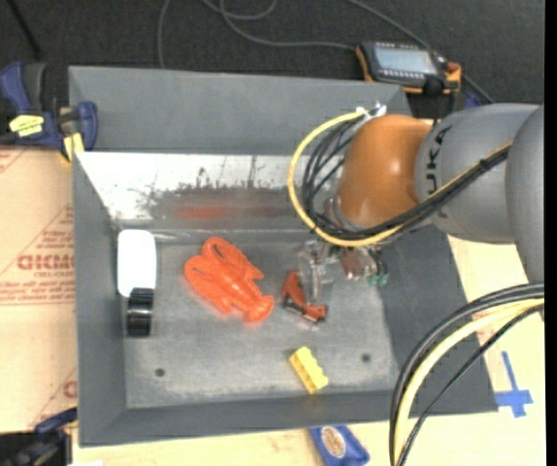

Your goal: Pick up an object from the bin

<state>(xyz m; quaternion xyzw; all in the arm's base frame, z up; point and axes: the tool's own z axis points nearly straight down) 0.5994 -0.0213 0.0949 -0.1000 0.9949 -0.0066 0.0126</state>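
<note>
My gripper (314, 278) hangs low in the middle right of the bin, under the orange wrist cover. Its metal fingers reach down just above and to the right of a small red and black piece (300, 299) on the bin floor. Left of that lies an orange rubbery toy (225, 278) with lobed limbs. A yellow block (308, 368) sits nearer the front wall, below the gripper.
A white and black oblong device (136, 280) lies by the left wall of the bin. The arm and its looped cables cover the bin's right side.
</note>
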